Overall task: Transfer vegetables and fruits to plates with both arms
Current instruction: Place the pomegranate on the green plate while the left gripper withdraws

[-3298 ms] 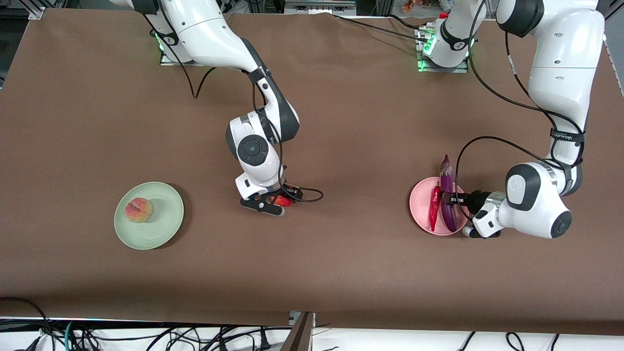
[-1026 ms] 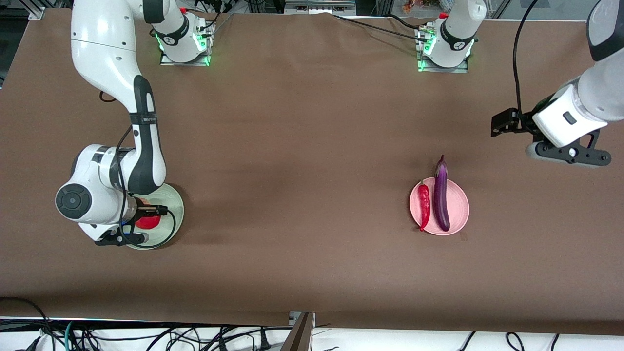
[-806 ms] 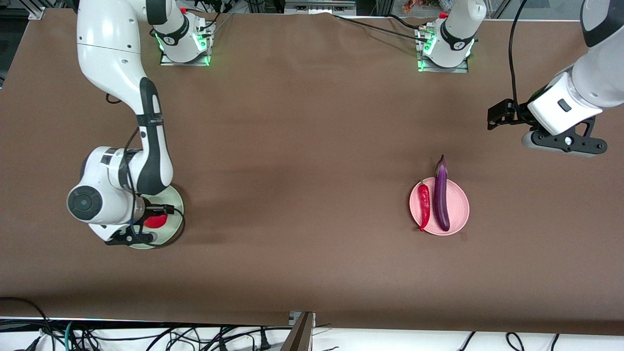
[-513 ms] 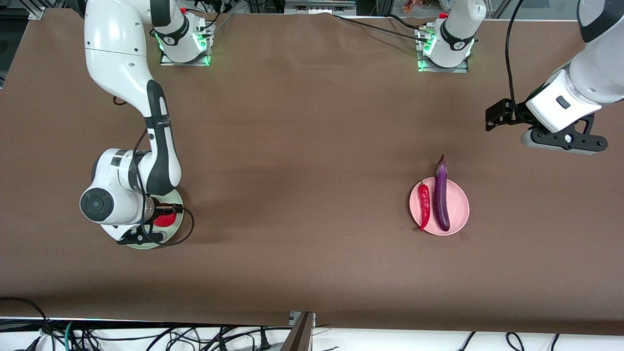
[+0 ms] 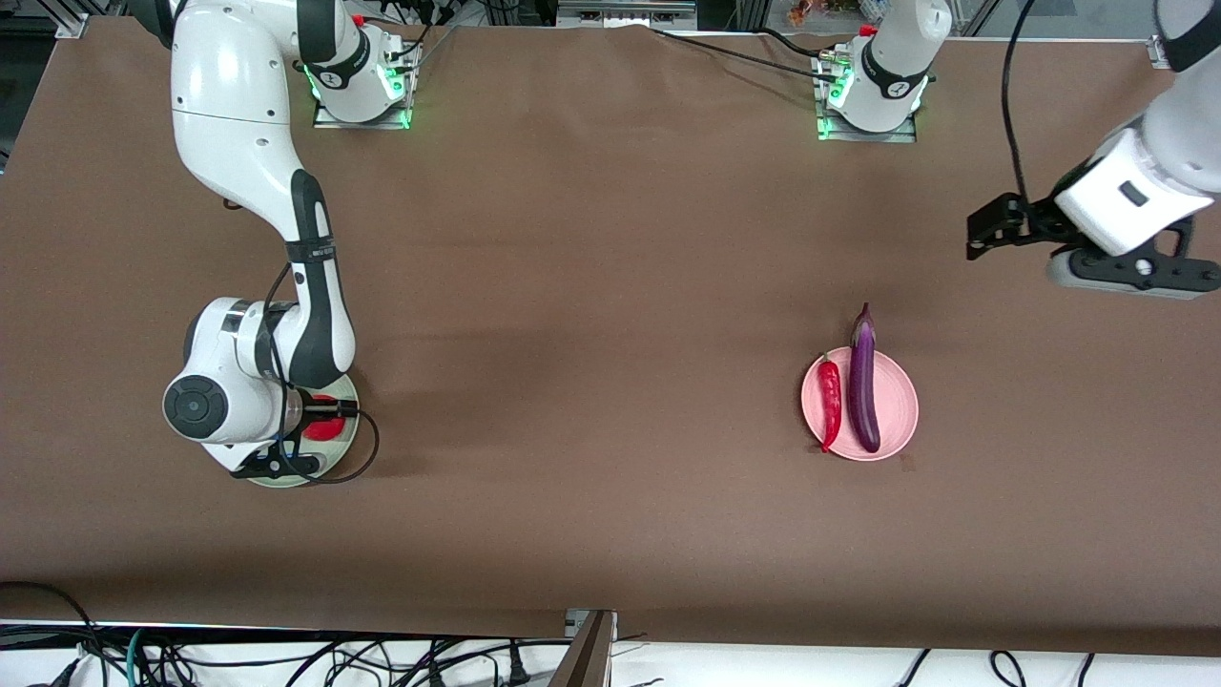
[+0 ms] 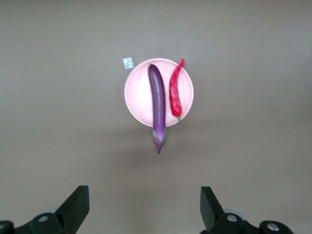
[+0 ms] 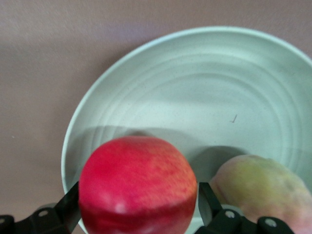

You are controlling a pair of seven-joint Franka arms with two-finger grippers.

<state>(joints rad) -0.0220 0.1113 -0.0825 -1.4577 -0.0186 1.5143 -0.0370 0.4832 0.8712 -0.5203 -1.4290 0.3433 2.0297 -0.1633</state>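
Right gripper [image 7: 136,217]: low over the mint green plate [image 7: 195,92]; fingers flank the red fruit [image 7: 138,185]; whether they grip it, I cannot tell.
Peach [image 7: 263,187]: already on that plate, just beside the red fruit.
Pink plate [image 6: 139,90]: eggplant [image 6: 158,102] and chili pepper [image 6: 175,90] lie side by side.
Left gripper [image 6: 144,209]: jaws wide, empty, waiting high above them.

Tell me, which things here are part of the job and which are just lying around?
Job: eggplant, chili on pink plate; red fruit, peach on green plate; right pincer at red fruit; left pincer waiting over bare table.
Lying about: cables by table's front-camera edge.
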